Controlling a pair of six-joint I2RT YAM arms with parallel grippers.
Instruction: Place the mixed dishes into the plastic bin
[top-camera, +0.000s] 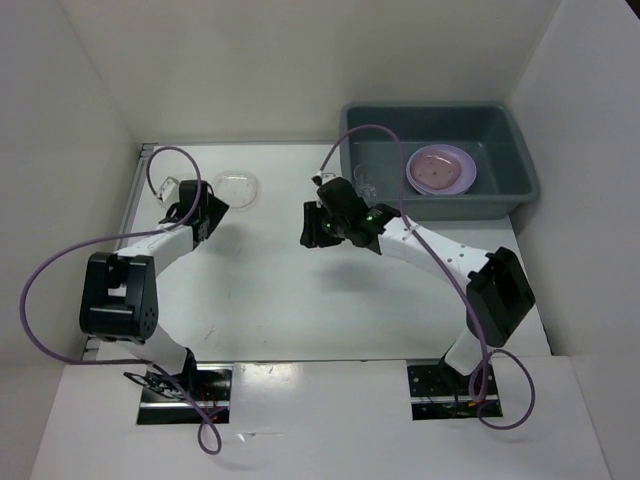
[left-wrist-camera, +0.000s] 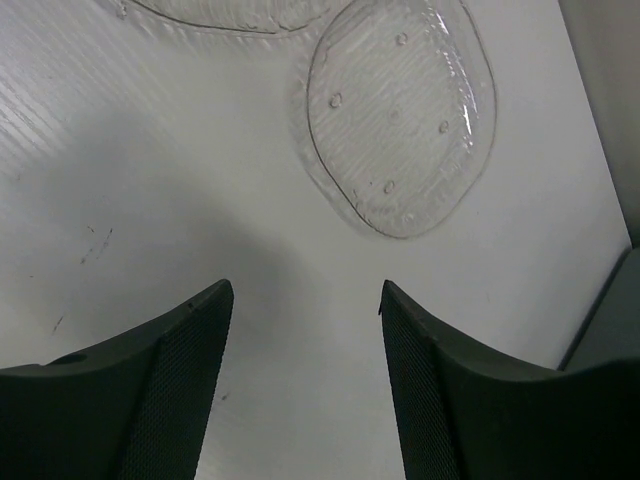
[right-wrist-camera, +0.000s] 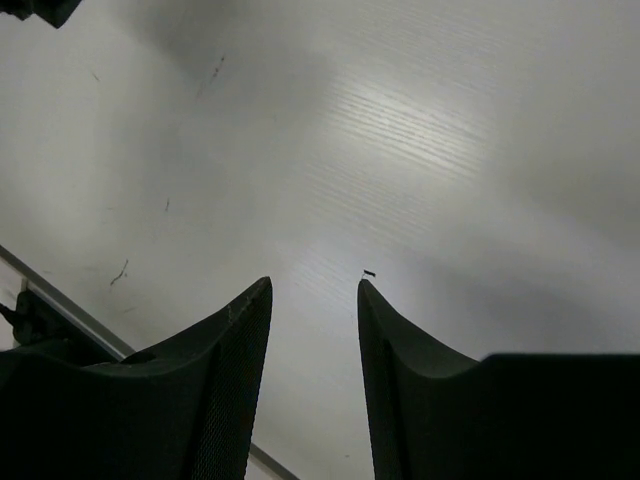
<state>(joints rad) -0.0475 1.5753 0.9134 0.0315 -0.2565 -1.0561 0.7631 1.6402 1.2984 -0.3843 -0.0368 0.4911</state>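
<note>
Eyeballing the clear plate (left-wrist-camera: 400, 115) lying flat on the tabletop (top-camera: 270, 290), just ahead of the left hand (left-wrist-camera: 305, 290) and well apart from the plastic bin (top-camera: 520, 170) over at the far right. Looks thin, light and kinda flexy, probably slick too, so likely to skate away or pop out if pinched hard. Best bet imo: sneaking one finger under the near edge and pinching the lip, not the flat middle.

Left hand released, jaws spread, nothing in between. Right hand (right-wrist-camera: 315, 282) same deal, parted and empty, hanging over bare tabletop mid-scene.

Only visible from the left wrist: little dimples in the plate's base, plus the edge of a second clear piece (left-wrist-camera: 230, 10) peeking in at the top, touching or overlapping, hard to say. Only visible from the top view: a lavender plate (top-camera: 440, 168) with a pinkish middle sitting inside the bin, maybe two stacked, can't tell.
</note>
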